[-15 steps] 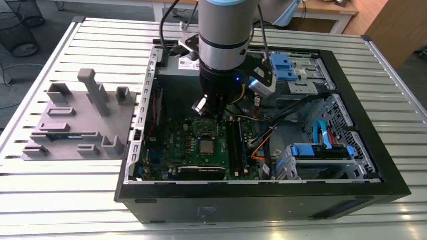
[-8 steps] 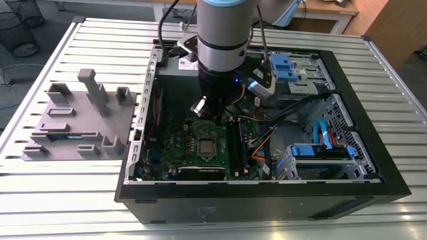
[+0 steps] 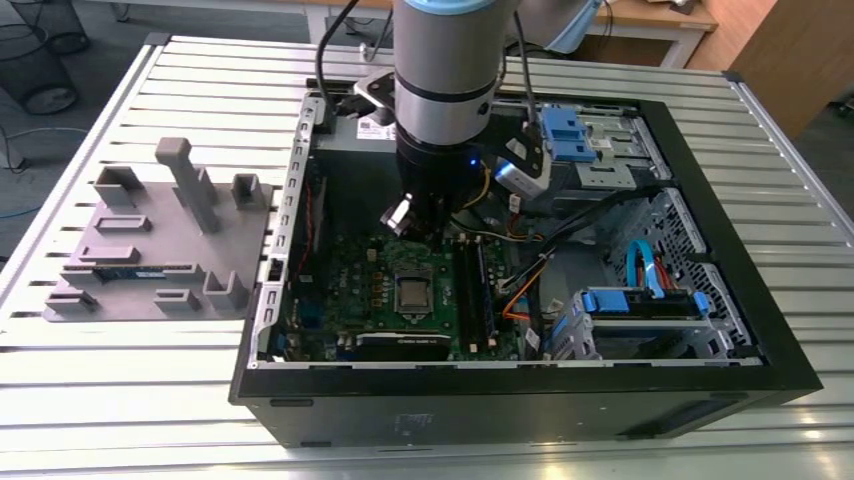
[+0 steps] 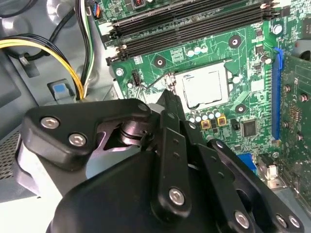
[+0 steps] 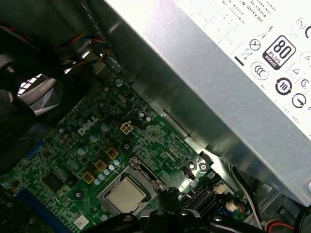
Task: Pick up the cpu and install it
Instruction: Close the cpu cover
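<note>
Cpu (image 4: 202,86) sits flat in its socket on the motherboard (image 5: 73,160), apparently placed. My gripper (image 4: 170,99) hovers just above it; the jaws are shut on nothing.

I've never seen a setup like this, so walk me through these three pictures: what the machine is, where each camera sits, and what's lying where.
The machine is a robot arm reaching into an open computer case on a slatted metal table. The exterior view looks down on everything. Both wrist views come from cameras riding on the arm. The black hand hovers over the green motherboard, holding nothing. The cpu, a silver square, already sits in its socket. On the exterior view's left lies a grey tray holding a memory stick.
</note>
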Robot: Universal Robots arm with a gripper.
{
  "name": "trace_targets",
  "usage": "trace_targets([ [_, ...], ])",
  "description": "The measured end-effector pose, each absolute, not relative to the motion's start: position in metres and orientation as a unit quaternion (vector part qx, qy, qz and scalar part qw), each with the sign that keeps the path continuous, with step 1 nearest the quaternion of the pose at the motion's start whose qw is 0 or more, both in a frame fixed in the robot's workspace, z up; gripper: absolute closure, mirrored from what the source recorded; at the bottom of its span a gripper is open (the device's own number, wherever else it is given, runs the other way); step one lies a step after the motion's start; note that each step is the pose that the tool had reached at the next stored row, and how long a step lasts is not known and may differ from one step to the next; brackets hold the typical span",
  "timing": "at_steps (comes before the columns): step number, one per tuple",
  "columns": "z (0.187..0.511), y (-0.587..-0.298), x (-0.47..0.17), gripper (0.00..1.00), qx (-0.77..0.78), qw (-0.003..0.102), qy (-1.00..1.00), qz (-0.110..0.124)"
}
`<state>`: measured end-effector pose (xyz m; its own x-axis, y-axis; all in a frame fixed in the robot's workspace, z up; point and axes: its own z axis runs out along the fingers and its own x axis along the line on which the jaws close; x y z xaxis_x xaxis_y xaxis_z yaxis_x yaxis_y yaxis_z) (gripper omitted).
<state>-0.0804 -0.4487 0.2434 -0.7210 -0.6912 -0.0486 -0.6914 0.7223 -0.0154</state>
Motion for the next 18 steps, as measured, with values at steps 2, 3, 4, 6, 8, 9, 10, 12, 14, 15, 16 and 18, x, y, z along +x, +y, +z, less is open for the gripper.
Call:
trace_targets([
  [2, 0.2434, -0.4489, -0.0804, 0.89, -0.373, 0.025, 0.928, 0.002],
  [3, 0.2434, -0.4490, -0.0804, 0.89, -0.373, 0.025, 0.928, 0.002],
  [4, 0.2434, -0.4492, -0.0804, 0.89, -0.373, 0.025, 0.928, 0.002],
  [6, 0.2434, -0.4495, -0.0803, 0.89, -0.373, 0.025, 0.928, 0.001],
  [8, 0.2434, -0.4497, -0.0799, 0.89, -0.373, 0.025, 0.928, 0.001],
  [9, 0.2434, -0.4498, -0.0796, 0.89, -0.373, 0.025, 0.928, 0.001],
  [10, 0.2434, -0.4498, -0.0793, 0.89, -0.373, 0.025, 0.928, 0.001],
  [12, 0.2433, -0.4499, -0.0790, 0.89, -0.375, 0.025, 0.927, 0.001],
  [14, 0.2431, -0.4501, -0.0789, 0.89, -0.379, 0.025, 0.925, 0.000],
  [15, 0.2430, -0.4501, -0.0788, 0.89, -0.381, 0.024, 0.924, 0.000],
  [16, 0.2430, -0.4502, -0.0788, 0.89, -0.383, 0.024, 0.923, -0.001],
  [18, 0.2427, -0.4507, -0.0788, 0.89, -0.387, 0.024, 0.922, -0.001],
])
